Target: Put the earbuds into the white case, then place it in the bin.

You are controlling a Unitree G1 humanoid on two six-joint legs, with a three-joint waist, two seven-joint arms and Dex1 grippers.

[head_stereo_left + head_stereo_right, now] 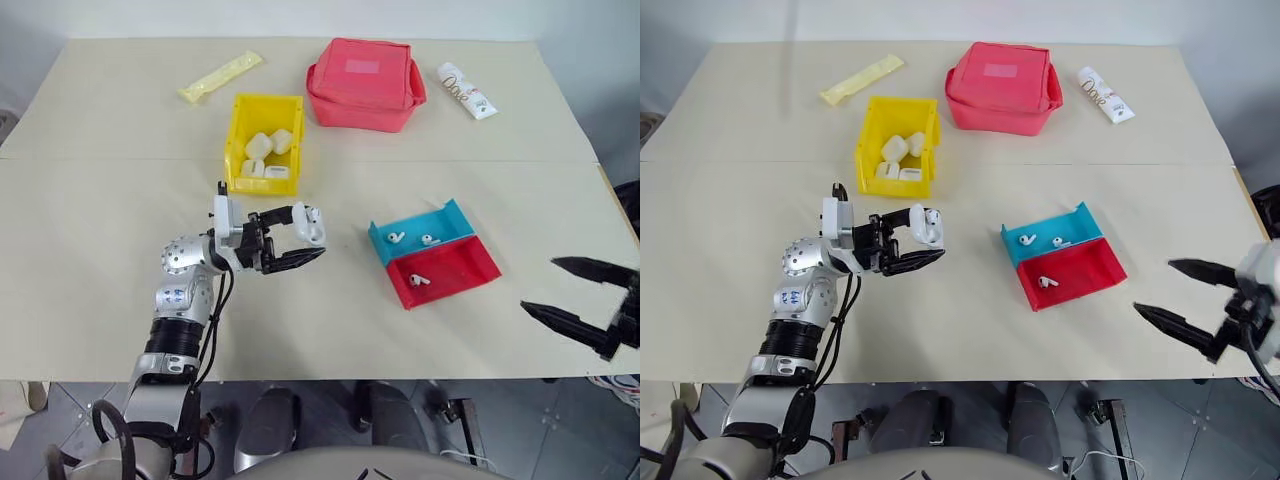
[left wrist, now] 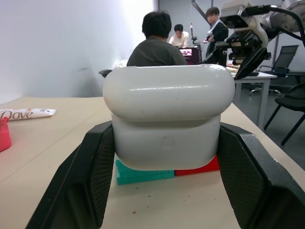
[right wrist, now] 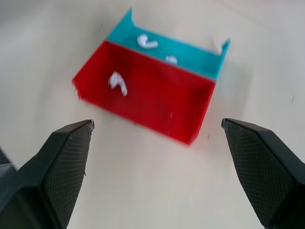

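My left gripper (image 1: 309,236) is shut on the white case (image 1: 312,224) and holds it above the table, just in front of the yellow bin (image 1: 238,112). In the left wrist view the case (image 2: 167,119) sits between the two fingers (image 2: 95,171) with its lid up. Two earbuds (image 1: 397,238) lie in the blue tray (image 1: 455,215) and one earbud (image 1: 418,280) in the red tray (image 1: 470,270). My right gripper (image 1: 540,285) hangs open and empty near the table's right front corner, well clear of the trays. The right wrist view looks past the gripper (image 3: 157,124) at both trays.
Several off-white cases (image 1: 265,155) fill the bin. Behind it lie a red fabric pouch (image 1: 365,85), a white Dove tube (image 1: 467,90) and a yellow packet (image 1: 220,77). The table's right edge runs close to my right gripper. People (image 2: 155,43) sit in the background.
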